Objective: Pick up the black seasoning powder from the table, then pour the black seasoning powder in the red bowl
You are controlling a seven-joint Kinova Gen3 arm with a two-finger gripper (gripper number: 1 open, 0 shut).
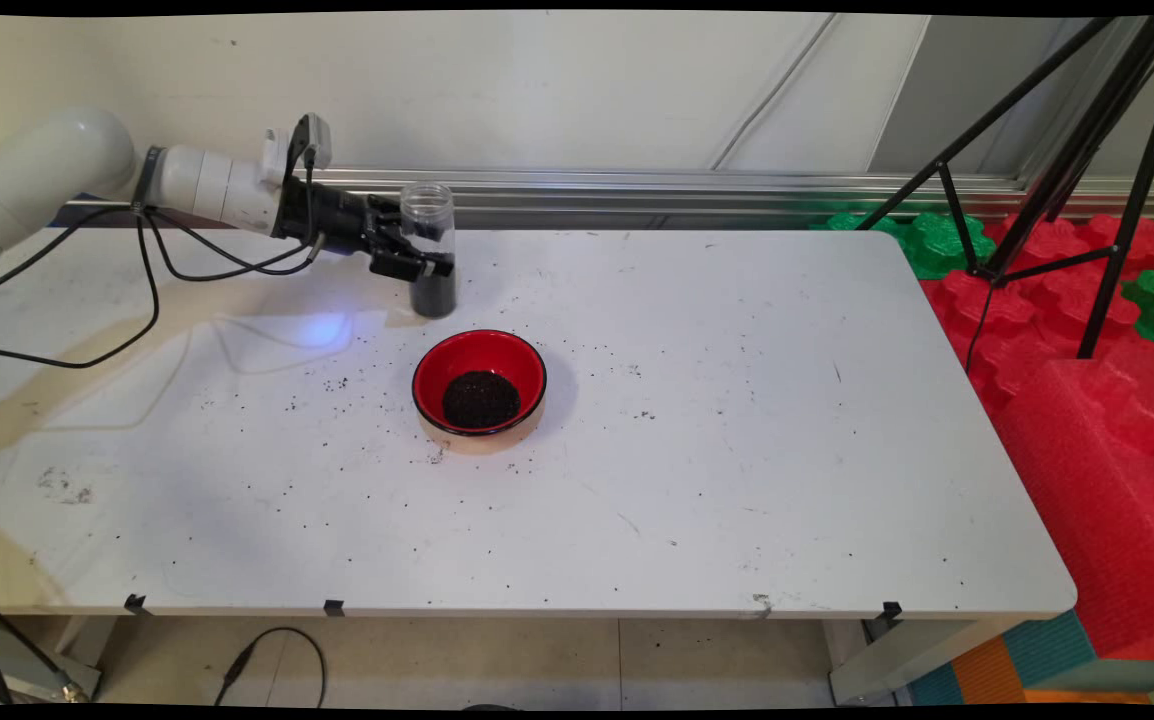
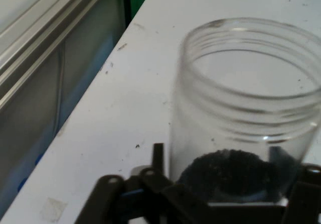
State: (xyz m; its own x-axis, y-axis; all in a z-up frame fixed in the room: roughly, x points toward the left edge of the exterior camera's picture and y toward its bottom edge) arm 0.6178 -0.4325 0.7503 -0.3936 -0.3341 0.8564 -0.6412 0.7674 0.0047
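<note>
- Gripper (image 1: 415, 262), in the main view, reaches in level from the left and is clenched on a clear jar (image 1: 432, 250), one finger on each side of the jar's middle.
- The jar stands upright with its open mouth up and no lid; dark granules fill its lower part. Its base is at or just above the white table (image 1: 737, 450) near the far edge; I cannot tell whether it touches.
- Just in front of the jar, apart from it, sits a red bowl (image 1: 479, 382) holding a small heap of the same dark granules (image 1: 480, 399). Loose grains lie scattered over the table around the bowl.
- Off the table's right end are red and green foam blocks (image 1: 1067, 300) and a black tripod (image 1: 1067, 160).
- The hand view looks along the gripper (image 2: 228, 196) at the jar (image 2: 246, 108), which fills the right of the picture; its threaded rim is bare and the dark granules (image 2: 225, 174) sit low, near the fingers (image 2: 158, 158).
- The linkage closes round the jar's body, matching a firm grasp.
- Judged from this: the grip sits mid-body, well below the rim, so the jar should stay steady if kept upright and moved slowly; any tilt ought to be gradual, since the grains flow freely and already stray widely.
</note>
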